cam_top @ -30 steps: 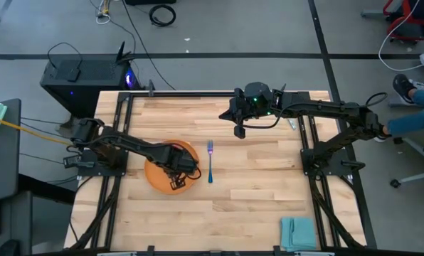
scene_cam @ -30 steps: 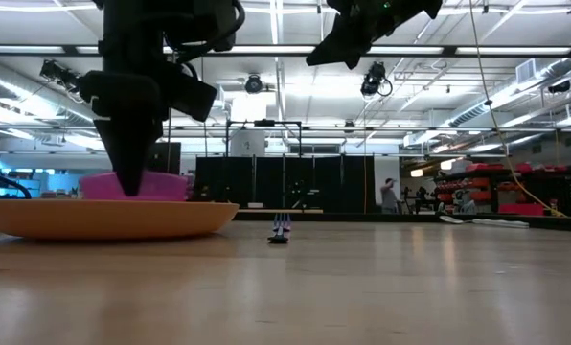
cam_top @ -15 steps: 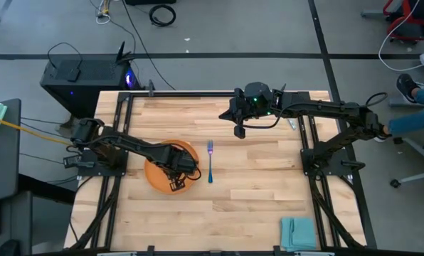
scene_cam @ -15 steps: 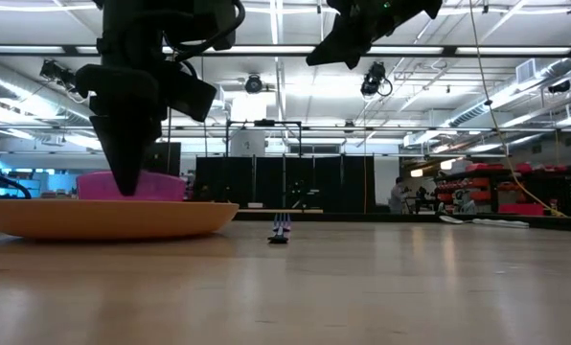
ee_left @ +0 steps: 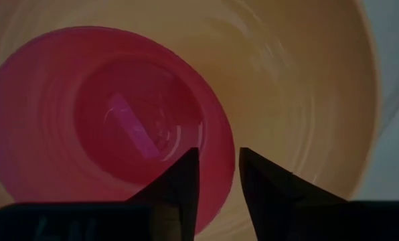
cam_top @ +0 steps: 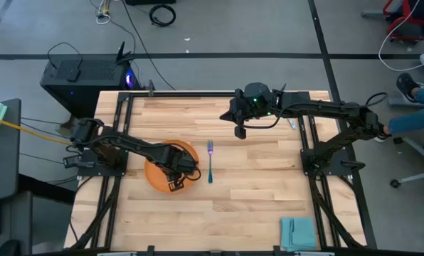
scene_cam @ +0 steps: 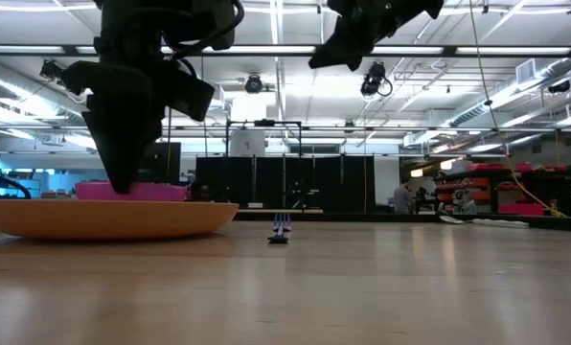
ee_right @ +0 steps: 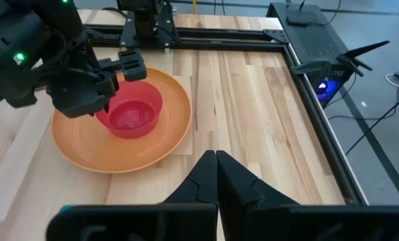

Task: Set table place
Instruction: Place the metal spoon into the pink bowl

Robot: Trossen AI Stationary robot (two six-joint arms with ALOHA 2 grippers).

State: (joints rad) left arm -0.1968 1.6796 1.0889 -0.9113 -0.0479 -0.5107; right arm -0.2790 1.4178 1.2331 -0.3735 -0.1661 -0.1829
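Observation:
The round orange plate (cam_top: pixel 154 179) lies on the table's left half, and the pink-red bowl (ee_right: pixel 129 110) stands in it on its base. My left gripper (ee_left: pixel 218 152) points down over the bowl, open. One finger stands inside the bowl's rim (ee_left: pixel 221 144) and one outside; whether either touches it does not show. The blue-handled fork (cam_top: pixel 210 162) lies flat just right of the plate. My right gripper (ee_right: pixel 216 157) hangs shut and empty high above the table's far middle (cam_top: pixel 240 131).
A folded teal napkin (cam_top: pixel 298 233) lies at the near right corner. A small silvery thing (cam_top: pixel 292 123) rests by the right rail near the right arm. Black rails (cam_top: pixel 121 135) run along both sides. Bare planks (cam_top: pixel 255 192) stretch between fork and napkin.
My left gripper has opened over the plate and let go of the bowl's rim. The bowl now sits a little lower, resting in the plate.

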